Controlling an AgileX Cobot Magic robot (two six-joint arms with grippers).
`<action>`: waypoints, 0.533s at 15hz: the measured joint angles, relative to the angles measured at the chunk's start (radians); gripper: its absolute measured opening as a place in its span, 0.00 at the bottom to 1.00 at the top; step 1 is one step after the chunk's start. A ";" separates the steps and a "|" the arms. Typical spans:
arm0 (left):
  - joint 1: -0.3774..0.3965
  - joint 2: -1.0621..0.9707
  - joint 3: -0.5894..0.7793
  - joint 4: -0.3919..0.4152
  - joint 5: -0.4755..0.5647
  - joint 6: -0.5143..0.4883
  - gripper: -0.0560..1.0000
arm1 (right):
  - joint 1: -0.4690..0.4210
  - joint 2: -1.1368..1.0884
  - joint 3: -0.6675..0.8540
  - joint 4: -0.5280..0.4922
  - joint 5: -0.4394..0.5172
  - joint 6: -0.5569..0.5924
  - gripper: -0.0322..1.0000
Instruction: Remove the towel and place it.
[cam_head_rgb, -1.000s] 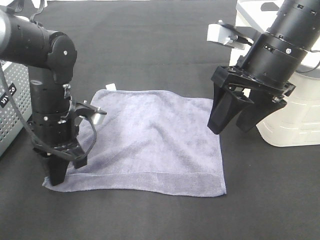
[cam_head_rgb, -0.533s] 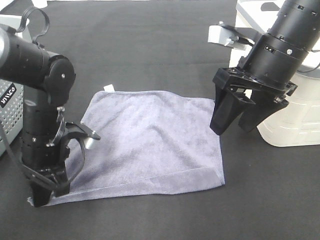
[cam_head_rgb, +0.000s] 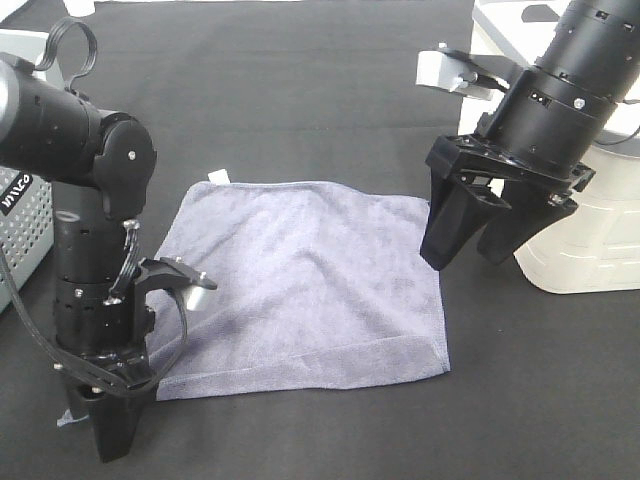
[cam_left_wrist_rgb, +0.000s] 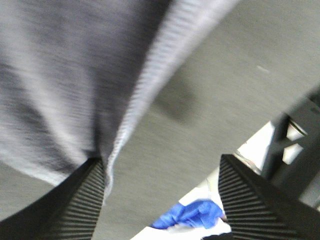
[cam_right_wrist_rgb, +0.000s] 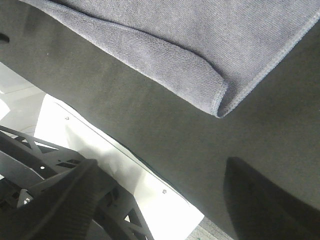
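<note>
- The towel (cam_head_rgb: 300, 280) lies spread on the black table (cam_head_rgb: 300, 90), about midway between the two arms. It is nearly flat, and its white tag (cam_head_rgb: 218, 176) shows at the far-left corner.
- The right wrist view shows the towel corner (cam_right_wrist_rgb: 210, 90) below that arm doubled over on itself. The rest of the towel looks smooth.
- The left end effector (cam_head_rgb: 108, 435) points down at a slant at the towel's near-left corner. In the left wrist view its fingers are spread, and the hemmed edge (cam_left_wrist_rgb: 150, 75) runs down against one finger (cam_left_wrist_rgb: 75, 200). Nothing is pinched between them.
- The right end effector (cam_head_rgb: 468, 235) hangs well above the towel's right edge. It is spread wide and touches nothing.
- Progress, as I judge it: neither arm grips the towel and it is laid out on the table, so the placing looks done or very nearly so. What seems left is to lift the left arm clear without snagging the hem, and perhaps to flatten the doubled corner.
- Room to move: there is bare table beyond the far edge and in front of the near edge.
- On the right, a white container (cam_head_rgb: 590, 250) stands close behind the right arm.
- On the left, a grey perforated box (cam_head_rgb: 20, 215) stands at the table's edge. Sideways withdrawal is therefore tighter than going straight up.
</note>
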 joint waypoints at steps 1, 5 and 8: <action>0.000 0.000 0.000 0.000 0.000 0.000 0.64 | 0.000 0.000 0.000 0.000 0.000 0.000 0.69; 0.000 -0.034 -0.015 0.075 0.030 -0.051 0.64 | 0.000 0.000 0.001 0.002 0.000 0.000 0.69; 0.009 -0.077 -0.094 0.110 0.032 -0.123 0.64 | 0.000 0.000 0.062 -0.004 -0.045 0.059 0.69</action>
